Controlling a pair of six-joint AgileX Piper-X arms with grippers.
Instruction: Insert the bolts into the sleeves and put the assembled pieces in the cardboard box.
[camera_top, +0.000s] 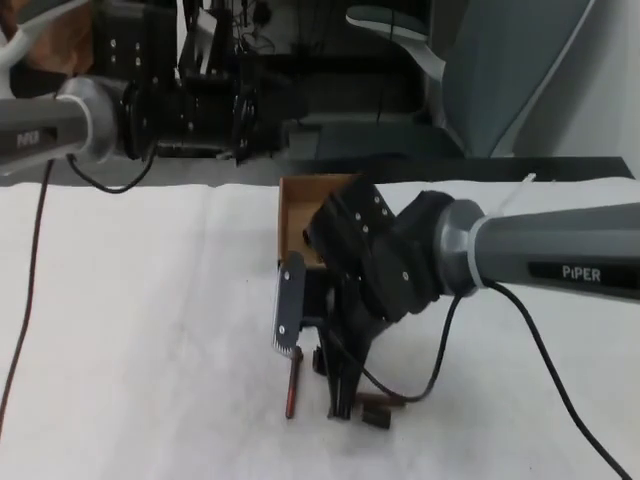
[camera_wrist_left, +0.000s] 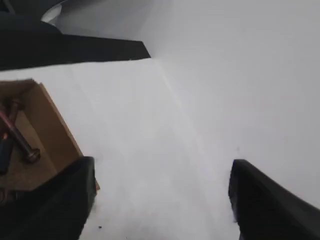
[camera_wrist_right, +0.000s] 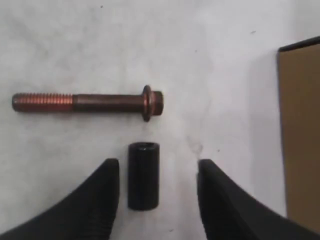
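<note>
A copper bolt (camera_wrist_right: 87, 102) lies flat on the white bench, and a short black sleeve (camera_wrist_right: 143, 175) lies just beside its head. My right gripper (camera_wrist_right: 157, 167) is open with the sleeve between its fingers, not touching it. From the high view this gripper (camera_top: 312, 378) points down beside the bolt (camera_top: 292, 385), just in front of the cardboard box (camera_top: 300, 205). My left gripper (camera_wrist_left: 160, 200) is open and holds nothing, hanging over bare bench beside the box (camera_wrist_left: 47, 125). Bolted pieces (camera_wrist_left: 17, 137) lie inside the box.
The left arm (camera_top: 90, 125) is raised at the back left. A small dark piece (camera_top: 375, 415) lies on the bench beside the right gripper. The box edge (camera_wrist_right: 300, 135) is close to the right gripper. White bench stretches to the left and front.
</note>
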